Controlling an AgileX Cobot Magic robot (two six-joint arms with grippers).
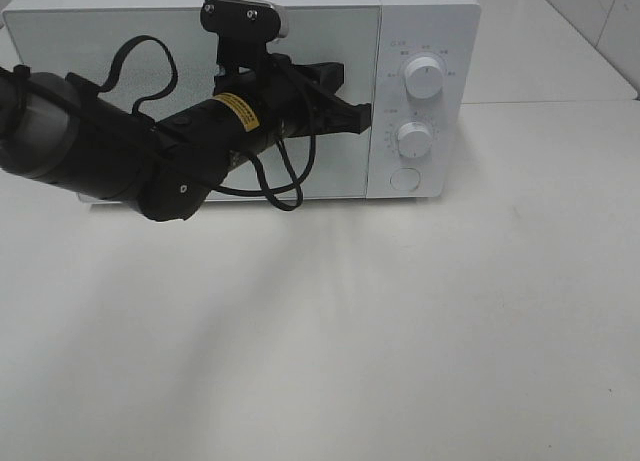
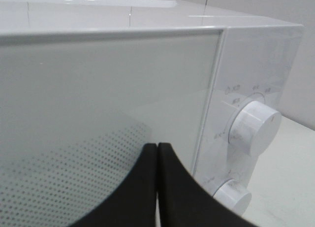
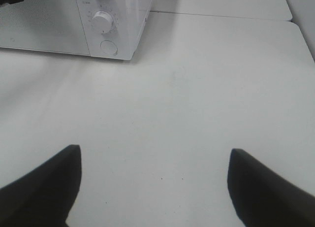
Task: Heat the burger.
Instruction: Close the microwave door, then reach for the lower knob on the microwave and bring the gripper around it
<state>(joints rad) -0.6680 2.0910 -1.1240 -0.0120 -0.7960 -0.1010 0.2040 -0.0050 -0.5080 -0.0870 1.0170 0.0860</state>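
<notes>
Burger: not seen in any view, cannot tell where.
Microwave (image 1: pixel 420 41) stands at back edge of table (image 1: pixel 400 331). Door shut, glass cloudy.
Left gripper (image 1: pixel 362 116) up in front of door, tip near door's right edge, just beside knob panel. Fingers pressed together, pinching nothing. Touching door or not: cannot tell.
Panel: upper knob (image 1: pixel 424 79), lower knob (image 1: pixel 414 137), round button (image 1: pixel 404 178) under them.
Right gripper (image 3: pixel 153 150) over table, well apart from microwave. Fingers spread wide, holding nothing.
</notes>
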